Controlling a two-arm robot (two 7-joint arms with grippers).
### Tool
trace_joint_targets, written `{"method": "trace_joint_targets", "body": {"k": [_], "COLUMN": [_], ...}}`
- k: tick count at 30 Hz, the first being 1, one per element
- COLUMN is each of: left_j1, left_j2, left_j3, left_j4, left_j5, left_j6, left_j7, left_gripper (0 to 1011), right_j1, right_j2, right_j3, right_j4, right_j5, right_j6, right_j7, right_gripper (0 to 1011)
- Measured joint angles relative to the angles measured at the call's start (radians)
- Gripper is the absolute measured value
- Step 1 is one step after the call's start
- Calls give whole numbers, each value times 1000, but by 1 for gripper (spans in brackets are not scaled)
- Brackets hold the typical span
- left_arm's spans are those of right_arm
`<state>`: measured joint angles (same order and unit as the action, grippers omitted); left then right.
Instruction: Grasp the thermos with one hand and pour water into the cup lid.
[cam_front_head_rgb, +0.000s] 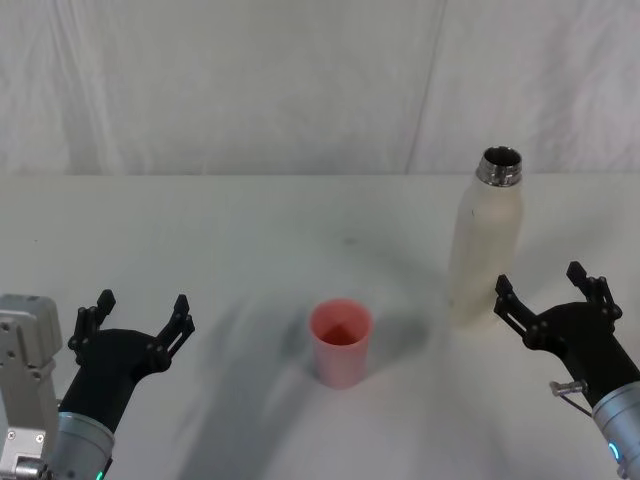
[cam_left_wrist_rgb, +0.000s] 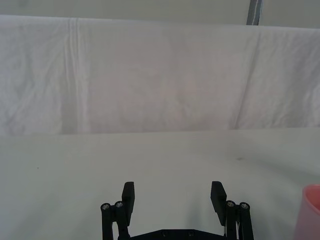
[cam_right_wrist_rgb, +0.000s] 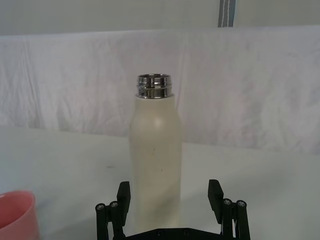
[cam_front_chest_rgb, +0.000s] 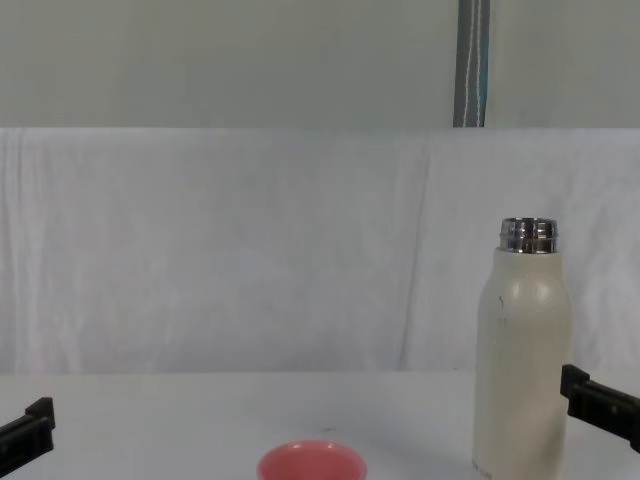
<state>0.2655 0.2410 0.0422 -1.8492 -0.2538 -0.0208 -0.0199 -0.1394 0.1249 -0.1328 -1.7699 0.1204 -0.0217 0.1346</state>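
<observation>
Right gripper (cam_front_head_rgb: 548, 293) lower right, jaws wide, empty, just short of thermos (cam_front_head_rgb: 483, 240). Cup lid (cam_front_head_rgb: 341, 342) bottom centre. Left gripper (cam_front_head_rgb: 141, 312) lower left, spread, idle. You're pre-grasp: advance, close on body.

Cream bottle, pink cup, black grippers

The thermos (cam_front_head_rgb: 482, 250) is cream-white with a shiny silver neck. The cup lid (cam_front_head_rgb: 341, 342) is salmon pink (a bit darker inside). Both the left gripper (cam_front_head_rgb: 140, 318) and the right gripper (cam_front_head_rgb: 548, 292) are black. The table (cam_front_head_rgb: 250, 230) is plain white.
</observation>
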Motion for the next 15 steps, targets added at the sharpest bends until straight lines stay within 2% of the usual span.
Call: {"method": "trace_joint_targets", "body": {"k": [10,15], "left_j1": [0,0], "left_j2": [0,0], "left_j3": [0,0], "left_j4": [0,0], "left_j5": [0,0], "left_j6": [0,0], "left_j7": [0,0], "left_gripper": [1001,1001], "right_j1": [31,57], "right_j2": [-1,16], "right_j3": [4,-4], "right_j4": [20,34], "right_j5": [30,41], "right_j6": [27,37], "right_j7": [15,38], "right_gripper": [1003,1003]}}
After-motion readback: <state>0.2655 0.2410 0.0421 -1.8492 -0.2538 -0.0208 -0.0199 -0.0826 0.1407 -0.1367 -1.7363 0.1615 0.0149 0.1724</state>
